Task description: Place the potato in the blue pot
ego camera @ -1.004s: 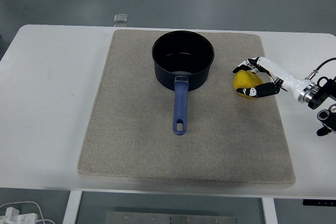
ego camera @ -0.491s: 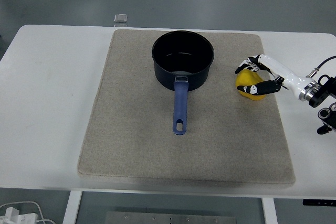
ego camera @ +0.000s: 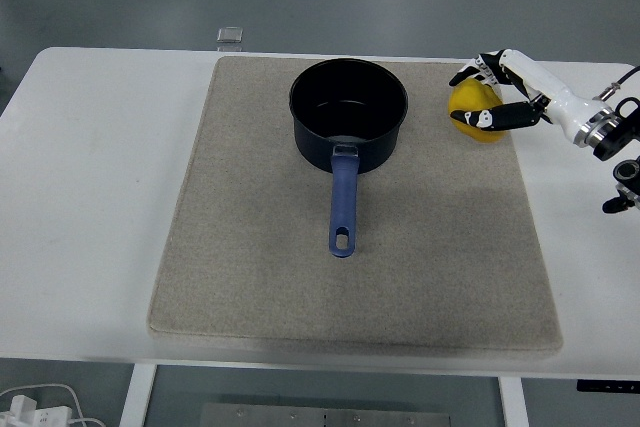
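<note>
Head view: right robot hand (ego camera: 492, 97) grips the yellow potato (ego camera: 474, 112) with curled fingers near the desk's (ego camera: 90, 147) far right edge, beside the pot (ego camera: 348, 111), which sits on a mat (ego camera: 260, 247) toward the far edge.

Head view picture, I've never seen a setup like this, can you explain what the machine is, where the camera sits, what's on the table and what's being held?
This is a humanoid robot working at a white table. The camera sits high on the robot's side, looking forward and down, so the table's near edge is at the bottom. A grey mat covers most of the table. On it stands a dark blue pot with its handle pointing toward the camera; the pot looks empty. From the right edge comes the right robot hand, white and black, its fingers closed around a yellow potato just right of the pot. The left arm is out of view. A small clear object lies at the far edge.
</note>
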`<action>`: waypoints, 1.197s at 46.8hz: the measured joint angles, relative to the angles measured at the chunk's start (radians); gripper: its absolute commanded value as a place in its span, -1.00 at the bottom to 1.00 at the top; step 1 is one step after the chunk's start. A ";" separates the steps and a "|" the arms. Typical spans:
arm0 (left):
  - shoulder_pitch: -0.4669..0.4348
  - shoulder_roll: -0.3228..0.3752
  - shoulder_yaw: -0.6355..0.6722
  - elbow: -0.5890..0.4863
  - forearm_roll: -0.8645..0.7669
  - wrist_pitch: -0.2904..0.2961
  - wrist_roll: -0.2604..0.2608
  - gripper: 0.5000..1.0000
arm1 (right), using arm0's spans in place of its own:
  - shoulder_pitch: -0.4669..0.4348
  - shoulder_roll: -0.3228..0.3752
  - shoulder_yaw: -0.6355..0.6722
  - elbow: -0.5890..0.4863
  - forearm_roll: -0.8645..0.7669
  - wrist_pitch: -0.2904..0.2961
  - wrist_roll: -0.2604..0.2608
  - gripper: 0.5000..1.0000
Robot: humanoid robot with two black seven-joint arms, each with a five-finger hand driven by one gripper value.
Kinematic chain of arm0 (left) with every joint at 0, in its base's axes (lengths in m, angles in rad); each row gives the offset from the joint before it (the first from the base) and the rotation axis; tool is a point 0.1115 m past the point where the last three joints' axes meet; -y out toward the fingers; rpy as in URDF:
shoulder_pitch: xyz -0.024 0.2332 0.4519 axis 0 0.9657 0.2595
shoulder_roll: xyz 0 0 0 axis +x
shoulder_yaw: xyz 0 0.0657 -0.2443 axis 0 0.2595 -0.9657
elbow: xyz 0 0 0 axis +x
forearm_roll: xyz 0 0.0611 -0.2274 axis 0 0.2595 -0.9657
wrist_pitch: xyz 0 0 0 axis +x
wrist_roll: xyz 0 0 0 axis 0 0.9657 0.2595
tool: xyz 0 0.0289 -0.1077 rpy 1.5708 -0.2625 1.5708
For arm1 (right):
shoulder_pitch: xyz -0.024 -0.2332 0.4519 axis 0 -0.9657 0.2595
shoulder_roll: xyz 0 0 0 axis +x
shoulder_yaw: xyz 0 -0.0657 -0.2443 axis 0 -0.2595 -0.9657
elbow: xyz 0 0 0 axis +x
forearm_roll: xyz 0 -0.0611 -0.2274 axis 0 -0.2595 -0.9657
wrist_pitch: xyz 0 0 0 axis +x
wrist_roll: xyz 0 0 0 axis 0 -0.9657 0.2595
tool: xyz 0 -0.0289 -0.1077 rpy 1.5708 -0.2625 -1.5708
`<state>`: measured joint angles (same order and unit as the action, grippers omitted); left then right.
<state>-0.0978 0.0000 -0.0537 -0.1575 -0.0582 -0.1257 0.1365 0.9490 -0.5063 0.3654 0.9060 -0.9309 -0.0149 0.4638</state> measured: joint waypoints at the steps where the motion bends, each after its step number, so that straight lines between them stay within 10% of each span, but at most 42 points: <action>1: 0.000 0.000 0.000 0.000 0.000 0.000 0.000 0.99 | 0.012 0.002 -0.002 0.000 0.008 0.000 0.000 -1.00; 28: 0.000 0.000 -0.001 -0.002 0.000 -0.001 0.000 0.99 | 0.175 0.188 -0.018 -0.014 0.034 -0.010 -0.093 -1.00; 56: 0.001 0.000 -0.002 0.001 -0.002 -0.001 0.000 0.99 | 0.237 0.496 -0.015 -0.300 0.032 -0.010 -0.101 -1.00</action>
<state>-0.0966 0.0000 -0.0553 -0.1567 -0.0598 -0.1264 0.1365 1.1859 -0.0099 0.3505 0.6060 -0.8991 -0.0247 0.3624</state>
